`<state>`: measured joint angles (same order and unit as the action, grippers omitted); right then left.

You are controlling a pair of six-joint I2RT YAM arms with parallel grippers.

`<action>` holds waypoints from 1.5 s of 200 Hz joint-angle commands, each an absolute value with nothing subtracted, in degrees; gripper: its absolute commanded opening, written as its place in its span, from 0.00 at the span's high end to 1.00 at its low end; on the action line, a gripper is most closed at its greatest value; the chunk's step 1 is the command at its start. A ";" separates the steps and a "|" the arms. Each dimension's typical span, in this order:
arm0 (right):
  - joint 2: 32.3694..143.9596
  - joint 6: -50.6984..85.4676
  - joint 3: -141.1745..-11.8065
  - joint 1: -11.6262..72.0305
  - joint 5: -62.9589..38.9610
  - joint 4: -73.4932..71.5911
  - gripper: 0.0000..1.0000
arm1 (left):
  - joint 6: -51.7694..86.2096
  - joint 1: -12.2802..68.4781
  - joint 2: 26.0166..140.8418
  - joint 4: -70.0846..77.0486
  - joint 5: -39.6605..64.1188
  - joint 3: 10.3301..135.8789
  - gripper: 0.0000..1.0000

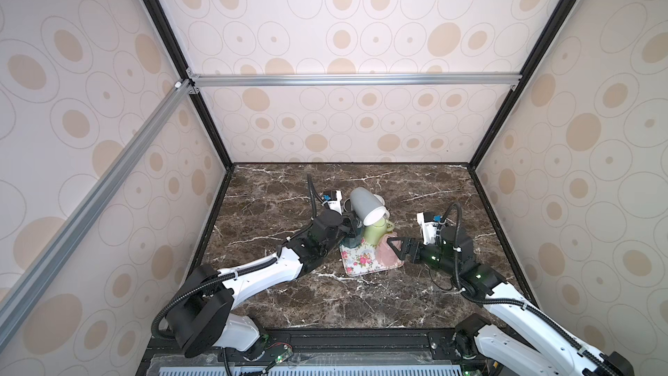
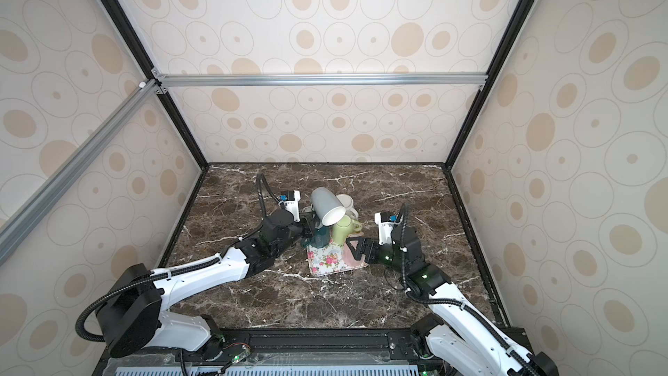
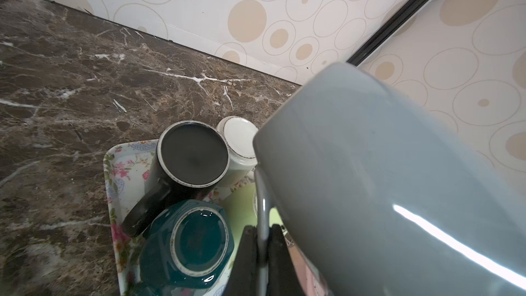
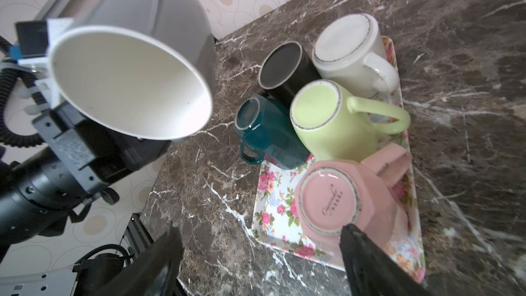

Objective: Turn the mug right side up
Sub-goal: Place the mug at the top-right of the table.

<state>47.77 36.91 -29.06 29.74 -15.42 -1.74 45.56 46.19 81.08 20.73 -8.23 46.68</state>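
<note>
Mug: glossy grey ceramic mug (image 1: 365,204) is held aloft, tilted, its handle clamped in left gripper (image 3: 263,240), mouth slanted toward right gripper (image 4: 260,229) | right gripper: jaws spread wide, inverted pink hexagonal mug (image 4: 327,203) on floral tray (image 4: 273,195) seen at one fingertip; contact cannot be told.

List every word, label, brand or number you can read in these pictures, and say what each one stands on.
"Cayeondo", in black script, spelling not certain: on the upturned base of the pink mug, in the right wrist view.
Small characters just under that script: too small to read.
Stamped mark on the upturned base of the teal mug: too blurred to read.
No other text can be read in any view.
</note>
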 commanded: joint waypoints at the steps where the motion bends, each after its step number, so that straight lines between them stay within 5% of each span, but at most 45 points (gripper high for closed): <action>1: 49.29 36.83 -28.60 32.56 -12.09 -10.24 0.15 | 49.54 46.75 81.49 27.25 -8.72 50.36 1.00; 73: 56.03 34.09 -30.61 36.83 -9.43 -19.34 0.31 | 54.79 47.16 83.26 32.69 -7.56 50.16 1.00; 225: 60.04 30.06 -31.03 40.92 -2.15 -28.52 0.43 | 59.31 48.69 84.99 35.84 -6.06 51.07 1.00; 250: 60.65 29.28 -30.29 40.97 -2.10 -30.99 0.56 | 60.10 48.82 84.70 36.27 -6.23 50.80 1.00; 300: 60.94 27.60 -29.92 41.13 1.74 -31.92 0.59 | 61.85 49.20 85.49 37.45 -5.38 51.24 1.00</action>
